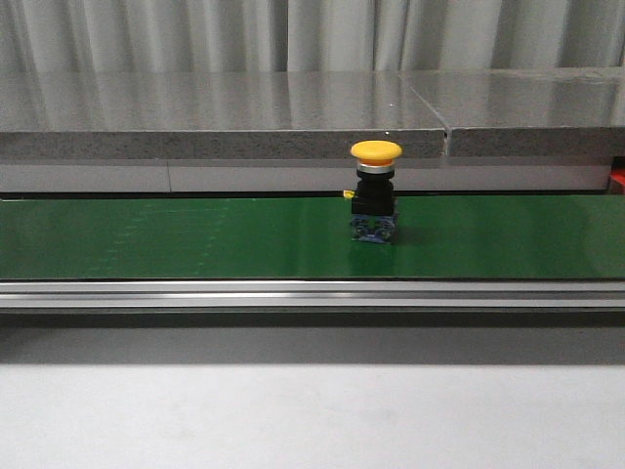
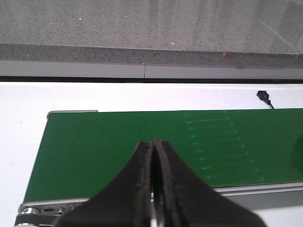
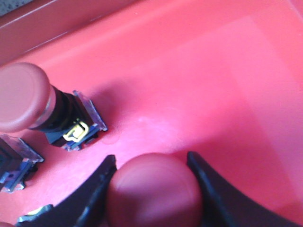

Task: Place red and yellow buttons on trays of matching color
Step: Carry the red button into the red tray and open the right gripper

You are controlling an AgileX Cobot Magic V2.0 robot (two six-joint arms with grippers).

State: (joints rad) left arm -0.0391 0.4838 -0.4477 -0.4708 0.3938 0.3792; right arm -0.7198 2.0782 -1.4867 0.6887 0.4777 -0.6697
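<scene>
While right end effector [image 3: 154, 189] clamps red button [image 3: 154, 191] over red tray [image 3: 199, 85], left end effector [image 2: 154, 184] closed, empty above green belt [image 2: 109, 142].

Even, soft light; red tray [image 3: 203, 71] glares pink, close red button [image 3: 154, 191] blurred.

Button [image 1: 375, 191] upright on conveyor belt [image 1: 195, 239], right of centre. Stone ledge [image 1: 215, 117] behind belt, metal rail [image 1: 293, 293] in front. Left gripper [image 2: 154, 156] above belt end. Right gripper [image 3: 152, 177] over tray [image 3: 213, 85], second button [image 3: 154, 191] between fingers; third button [image 3: 42, 106] upright on tray floor nearby.
</scene>
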